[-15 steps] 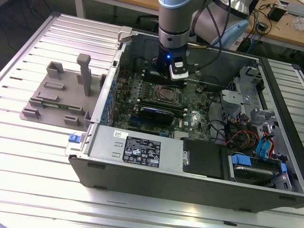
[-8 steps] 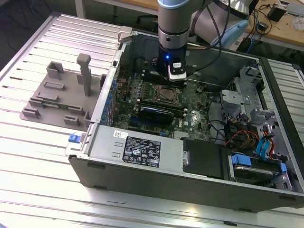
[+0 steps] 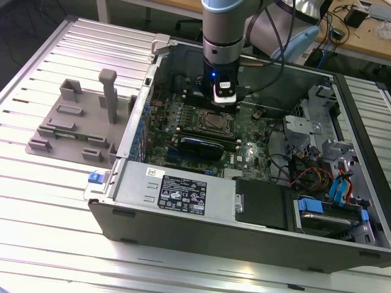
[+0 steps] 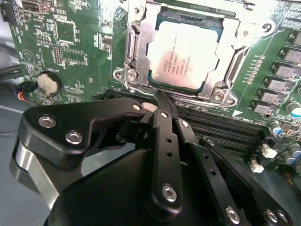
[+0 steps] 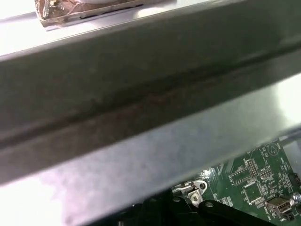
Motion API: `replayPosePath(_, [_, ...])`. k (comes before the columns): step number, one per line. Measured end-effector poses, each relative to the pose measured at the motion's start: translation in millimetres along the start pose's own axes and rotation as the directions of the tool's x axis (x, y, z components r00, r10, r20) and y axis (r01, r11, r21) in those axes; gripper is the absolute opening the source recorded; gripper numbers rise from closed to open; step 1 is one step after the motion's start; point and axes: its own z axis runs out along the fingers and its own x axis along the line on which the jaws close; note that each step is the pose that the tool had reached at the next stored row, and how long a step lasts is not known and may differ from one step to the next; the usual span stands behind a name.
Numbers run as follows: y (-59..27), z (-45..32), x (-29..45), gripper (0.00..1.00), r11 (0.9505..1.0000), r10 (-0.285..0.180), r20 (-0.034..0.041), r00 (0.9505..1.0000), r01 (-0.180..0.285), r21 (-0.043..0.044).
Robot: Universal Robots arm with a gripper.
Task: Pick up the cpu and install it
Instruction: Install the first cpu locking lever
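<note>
The cpu (image 4: 184, 52), a flat square chip with a shiny silver top, lies inside the metal frame of the motherboard socket (image 4: 136, 47) in the second wrist view. The exterior view has the cpu (image 3: 215, 120) in the middle of the green board, inside the open computer case. My gripper (image 4: 158, 96) is shut with nothing in it. Its black tip hangs just beside the socket frame's edge, next to the chip. From outside, the gripper (image 3: 223, 102) hangs straight down over the board, just behind the socket.
The open case (image 3: 183, 195) lies on a ribbed metal table. A grey fixture (image 3: 79, 122) with an upright post stands at the exterior view's left. Drive cages and cables (image 3: 317, 171) fill the case's right. Memory slots (image 4: 221, 127) and a coin battery (image 4: 48, 84) flank the socket.
</note>
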Motion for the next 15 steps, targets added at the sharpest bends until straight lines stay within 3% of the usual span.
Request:
replayPosePath(3, [0.0,0.3,0.1,0.11,1.0,0.002,-0.0004,1.0,-0.002,-0.0028])
replayPosePath(7, [0.0,0.6,0.1,0.11,0.9997,0.006,-0.0082,0.9999,-0.006,-0.0239])
replayPosePath(11, [0.0,0.1,0.0,0.11,0.9997,0.006,-0.0085,0.9999,-0.006,-0.0245])
replayPosePath(15, [2.5,-14.5,-2.2,0.11,0.9999,0.005,-0.0044,1.0,-0.005,-0.0141])
